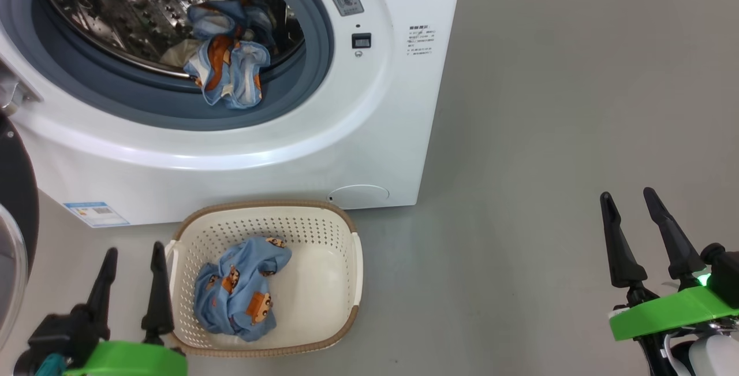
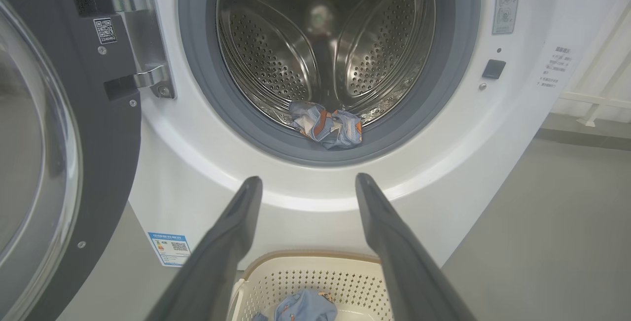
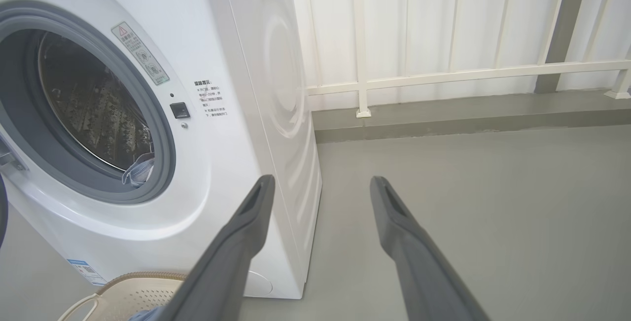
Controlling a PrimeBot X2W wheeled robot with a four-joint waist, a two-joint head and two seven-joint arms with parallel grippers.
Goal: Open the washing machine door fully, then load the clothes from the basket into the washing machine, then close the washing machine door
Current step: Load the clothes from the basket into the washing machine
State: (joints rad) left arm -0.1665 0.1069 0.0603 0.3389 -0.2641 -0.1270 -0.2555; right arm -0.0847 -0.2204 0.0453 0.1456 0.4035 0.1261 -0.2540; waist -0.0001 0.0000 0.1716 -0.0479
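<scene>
The white washing machine (image 1: 277, 151) stands with its washing machine door (image 2: 54, 163) swung wide to the left. Light-blue clothes (image 1: 231, 70) lie at the drum's front lip, partly draped over the grey gasket (image 2: 236, 109). Below the machine sits the cream basket (image 1: 346, 231) holding a crumpled light-blue garment (image 1: 239, 292) with orange-brown figures. My left gripper (image 1: 134, 252) is open just left of the basket, nothing between its fingers. My right gripper (image 1: 628, 194) is open and empty over bare floor at the far right. The left wrist view looks into the drum (image 2: 325, 45).
Grey floor (image 1: 548, 133) spreads to the right of the machine. A white railing (image 3: 443, 74) and a raised kerb run behind the machine's right side. A blue label sticker (image 1: 95, 213) marks the machine's lower left front.
</scene>
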